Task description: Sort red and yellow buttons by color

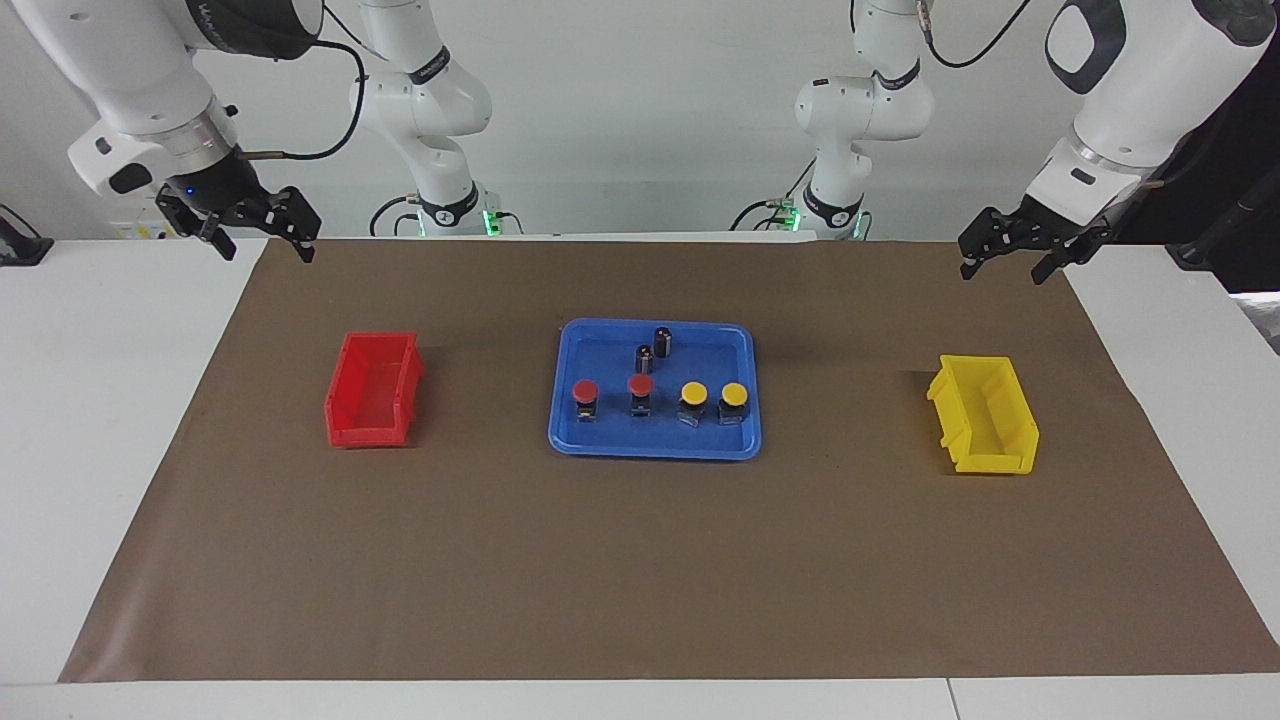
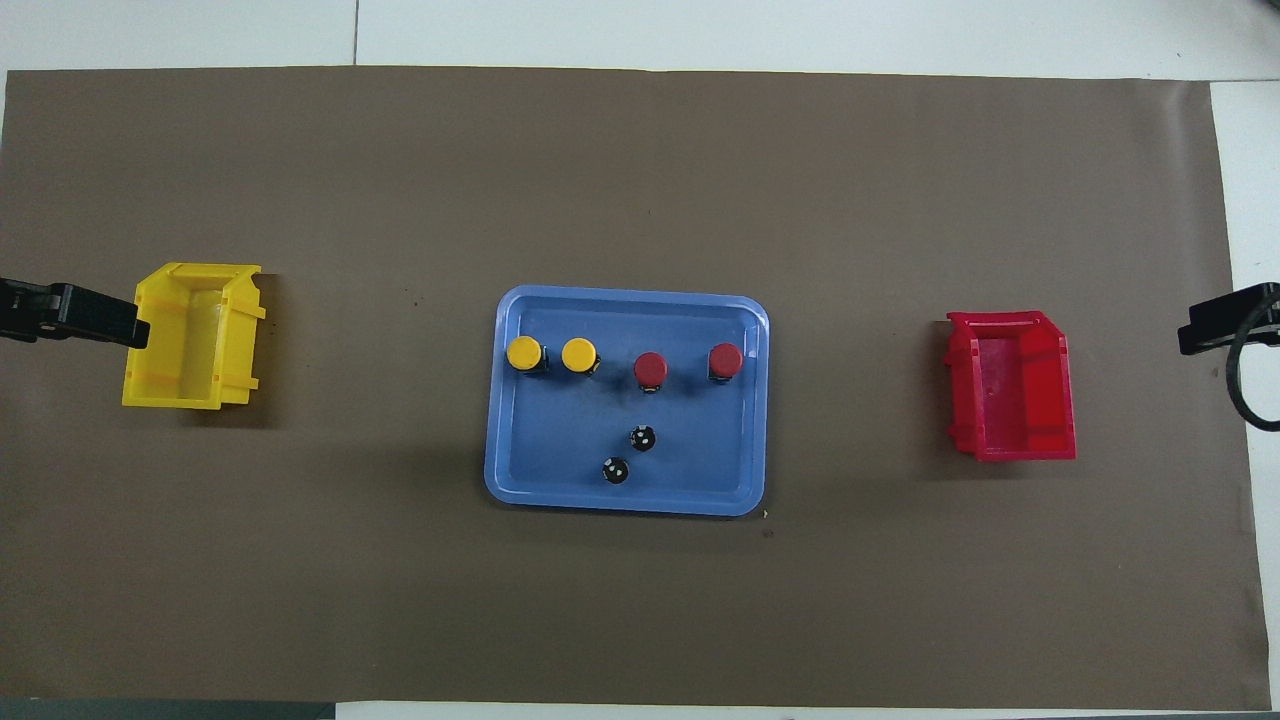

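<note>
sorting not begun: four buttons (image 1: 660, 398) in blue tray (image 1: 570, 440), red bin (image 1: 372, 425) and yellow bin (image 1: 985, 460) empty; left gripper (image 1: 1003, 258) and right gripper (image 1: 262, 238) raised with fingers apart, holding nothing.

two dark cylinders (image 1: 653, 351) in blue tray (image 1: 600, 440) on brown mat (image 1: 640, 560)

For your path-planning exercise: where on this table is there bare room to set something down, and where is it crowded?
Bare brown mat lies between the blue tray and the red bin, and between tray and yellow bin. Crowded: inside the tray, among buttons and dark cylinders.
</note>
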